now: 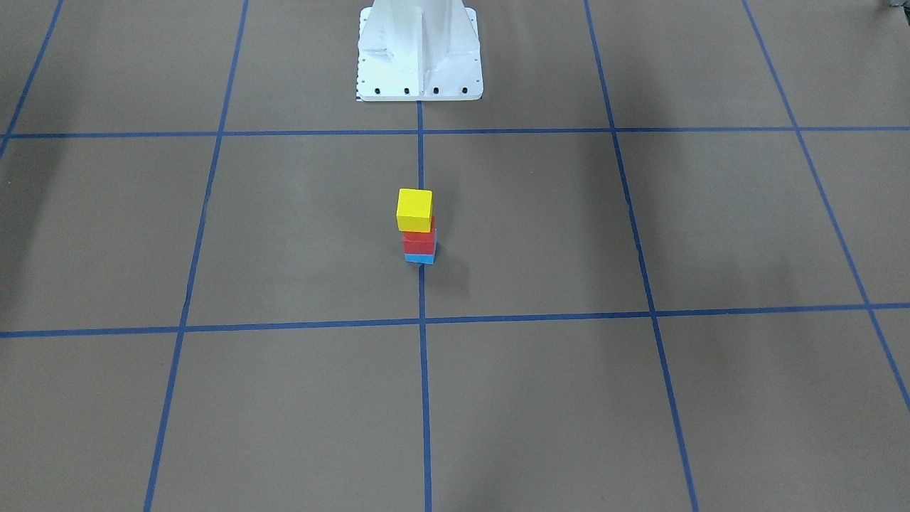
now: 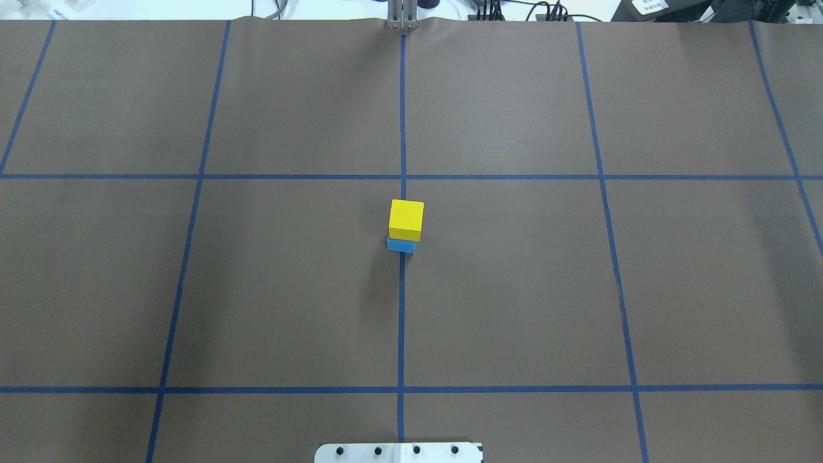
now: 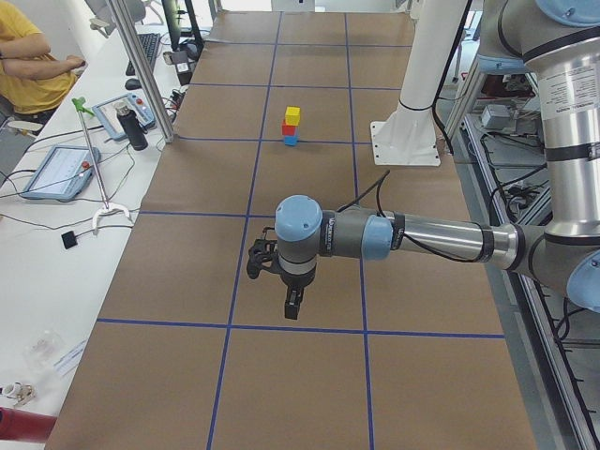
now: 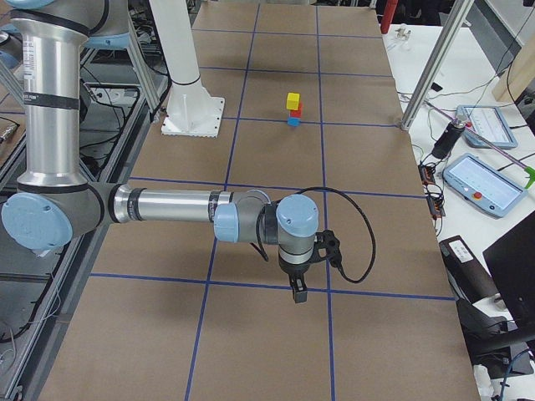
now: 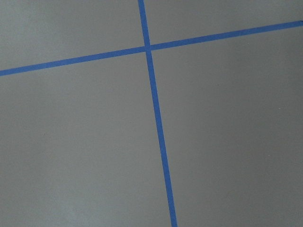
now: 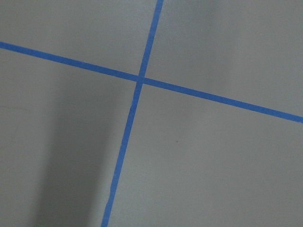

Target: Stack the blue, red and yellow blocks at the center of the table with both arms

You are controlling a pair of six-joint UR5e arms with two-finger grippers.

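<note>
Stack stands: blue block (image 1: 419, 259) at bottom on desk (image 1: 284, 235), red block (image 1: 418, 242) on it, yellow block (image 1: 414, 210) on top. Sits on centre tape line (image 1: 424, 398), nr white pedestal (image 1: 419, 50). Tower is well apart from both hands, off toward desk middle from each.

L hand (image 3: 292, 311) hangs over desk at its own end, pointing down. Released or clenched: can't tell from side view. R hand (image 4: 298, 292) same at opp. end, state also can't tell. Wrist cams show only bare desk + a tape crossing below each hand.

Judgement: stacking looks done; step = stay clear. To do well: hands out at the ends, any move up & away, no sweep across middle. Yellow looks slightly off-square vs red, maybe just angle; a bump could topple it.
</note>
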